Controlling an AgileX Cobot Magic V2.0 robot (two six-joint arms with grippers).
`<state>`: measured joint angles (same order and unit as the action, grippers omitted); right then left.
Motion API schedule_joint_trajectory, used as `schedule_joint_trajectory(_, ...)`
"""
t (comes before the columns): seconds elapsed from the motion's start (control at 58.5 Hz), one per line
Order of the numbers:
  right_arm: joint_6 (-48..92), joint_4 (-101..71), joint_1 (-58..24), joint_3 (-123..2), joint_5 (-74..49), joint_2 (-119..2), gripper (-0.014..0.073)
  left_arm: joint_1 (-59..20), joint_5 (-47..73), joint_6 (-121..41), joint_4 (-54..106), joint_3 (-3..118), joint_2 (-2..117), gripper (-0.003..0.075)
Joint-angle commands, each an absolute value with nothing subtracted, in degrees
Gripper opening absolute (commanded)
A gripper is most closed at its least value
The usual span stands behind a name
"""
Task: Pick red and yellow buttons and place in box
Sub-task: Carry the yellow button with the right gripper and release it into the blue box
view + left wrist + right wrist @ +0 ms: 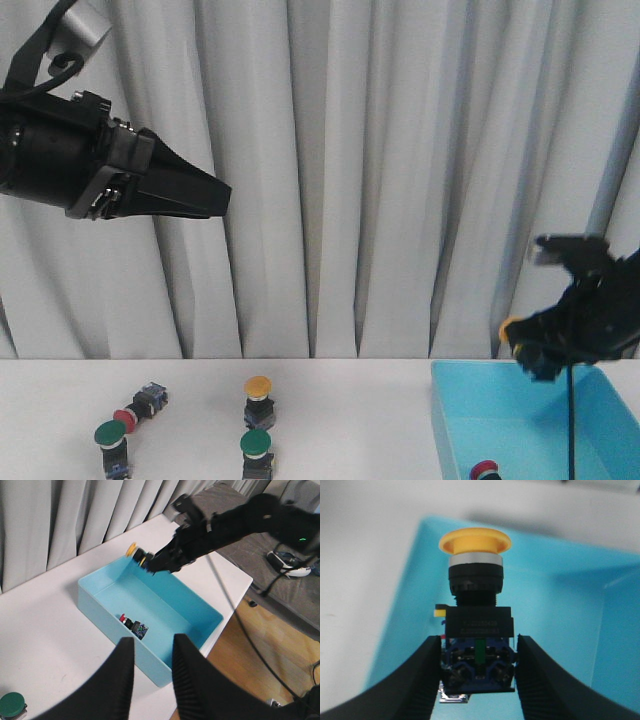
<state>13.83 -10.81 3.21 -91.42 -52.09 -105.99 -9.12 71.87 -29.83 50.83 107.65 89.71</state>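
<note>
My right gripper (477, 666) is shut on the dark body of a yellow button (476, 580), cap pointing away from the wrist. It holds it above the light blue box (445, 420); the front view shows the gripper (527, 350) and the yellow cap (510, 327). A red button (484, 468) lies inside the box, also in the left wrist view (132, 625). On the table stand another yellow button (258, 398) and a red button (138, 408) lying on its side. My left gripper (222, 196) is nearly shut and empty, raised high at the left.
Two green-capped buttons (112, 442) (256, 452) stand near the front of the white table; one shows in the left wrist view (11, 704). White curtains hang behind. The box (95, 602) sits near the table's right edge, with floor beyond.
</note>
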Motion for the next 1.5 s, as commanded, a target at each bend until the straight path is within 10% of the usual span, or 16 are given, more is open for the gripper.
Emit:
schedule_joint_trajectory(0.0, 11.75, -9.2, 3.54, -93.23, -50.31, -107.52, -0.0005, -9.23, 70.52, -29.75, 54.01, 109.11, 87.56, 0.014)
schedule_joint_trajectory(0.632, 12.49, -7.28, 3.54, -93.23, -55.62, -120.16, 0.0012, -9.23, 70.52, -29.81, 53.95, 109.11, 87.56, 0.0136)
schedule_joint_trajectory(1.162, 13.12, -7.34, 3.54, -93.23, -57.68, -119.76, 0.0364, -9.23, 71.17, -29.81, 51.45, 109.11, 87.56, 0.0136)
schedule_joint_trajectory(1.487, 13.17, -7.18, 3.54, -93.23, -58.02, -115.68, 0.039, -9.23, 71.64, -29.81, 51.45, 109.11, 87.56, 0.0136)
